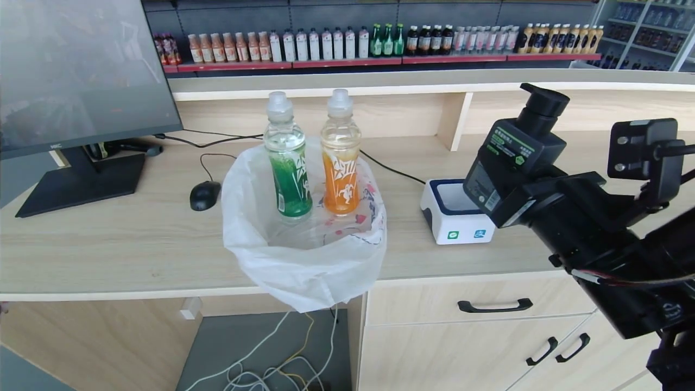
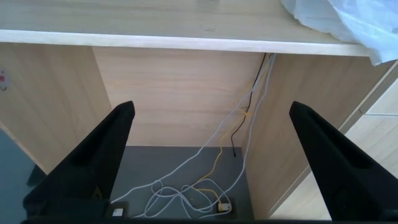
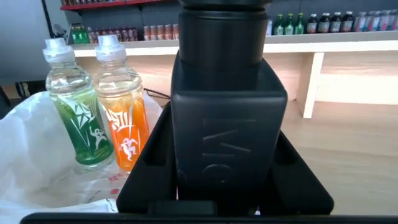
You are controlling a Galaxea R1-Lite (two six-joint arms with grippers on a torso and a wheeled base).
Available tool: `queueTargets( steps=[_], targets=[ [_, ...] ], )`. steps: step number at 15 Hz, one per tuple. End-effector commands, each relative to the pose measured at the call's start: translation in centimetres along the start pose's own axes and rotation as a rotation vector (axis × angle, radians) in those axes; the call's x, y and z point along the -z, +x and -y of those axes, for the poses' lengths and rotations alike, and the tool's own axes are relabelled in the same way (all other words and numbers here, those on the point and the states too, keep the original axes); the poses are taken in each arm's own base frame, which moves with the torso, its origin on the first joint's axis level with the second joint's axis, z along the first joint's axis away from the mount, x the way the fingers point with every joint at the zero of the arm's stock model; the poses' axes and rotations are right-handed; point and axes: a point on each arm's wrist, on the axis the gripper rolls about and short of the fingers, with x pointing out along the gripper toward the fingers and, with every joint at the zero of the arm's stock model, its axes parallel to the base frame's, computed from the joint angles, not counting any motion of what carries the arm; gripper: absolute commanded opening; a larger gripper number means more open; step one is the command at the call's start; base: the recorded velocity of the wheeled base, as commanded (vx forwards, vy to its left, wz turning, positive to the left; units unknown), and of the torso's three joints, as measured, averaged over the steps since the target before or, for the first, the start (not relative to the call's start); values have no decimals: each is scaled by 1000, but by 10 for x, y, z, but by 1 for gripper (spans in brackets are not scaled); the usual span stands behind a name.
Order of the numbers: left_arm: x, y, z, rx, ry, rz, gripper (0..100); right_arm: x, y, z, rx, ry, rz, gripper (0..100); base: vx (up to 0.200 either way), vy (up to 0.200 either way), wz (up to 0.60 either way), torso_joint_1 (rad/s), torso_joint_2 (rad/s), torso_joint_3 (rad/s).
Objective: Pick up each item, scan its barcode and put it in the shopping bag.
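On the counter (image 1: pixel 108 244), from the head view, the white shopping bag (image 1: pixel 304 266) sits open at the front edge. A green bottle (image 1: pixel 289 163) and an orange bottle (image 1: pixel 340 157) stand upright side by side, apparently inside the bag's mouth toward its far side. Just to the right is the white scanner (image 1: pixel 453 220). The right hand (image 1: pixel 535 195) has a black bottle (image 1: pixel 516 157) pinched between its fingers, tilted, with the label side turned up toward the head camera. I'd call this the scanning step for the third item. A monitor (image 1: pixel 81 70) and a mouse (image 1: pixel 204 195) sit off to the left, well apart from the action.

In the left wrist view, the left hand (image 2: pixel 211 118) is spread wide and holding nothing. It hangs low in front of the counter, facing the cables (image 2: pixel 205 180) underneath, with the bag's edge just above.

In the right wrist view, the black bottle is clamped square between the fingers, with the green and orange bottles beyond it on the bag's plastic.

Next, I reckon, comes a sideways carry toward the robot's left, over the bag's rim. The release needs to land in the open near side, because those two tall bottles could easily be knocked over.
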Motion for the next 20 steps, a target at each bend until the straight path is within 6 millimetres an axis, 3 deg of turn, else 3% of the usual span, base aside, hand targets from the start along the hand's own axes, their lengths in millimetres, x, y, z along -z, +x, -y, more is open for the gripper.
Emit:
queueTargets(
  steps=[1, 3, 7, 15, 20],
  targets=[
    [0, 0, 0, -1, 0, -1, 100, 8, 18, 34, 18, -156, 15, 0, 0, 0, 0, 0, 0, 0],
    [0, 0, 0, -1, 0, 1, 100, 8, 37, 54, -30, -312, 65, 0, 0, 0, 0, 0, 0, 0],
    [0, 0, 0, -1, 0, 1, 100, 27, 70, 54, -137, -513, 135, 0, 0, 0, 0, 0, 0, 0],
    [0, 0, 0, -1, 0, -1, 100, 58, 79, 54, -341, -727, 161, 0, 0, 0, 0, 0, 0, 0],
    [0, 0, 0, -1, 0, -1, 100, 55, 79, 49, -372, -766, 196, 0, 0, 0, 0, 0, 0, 0]
  ],
)
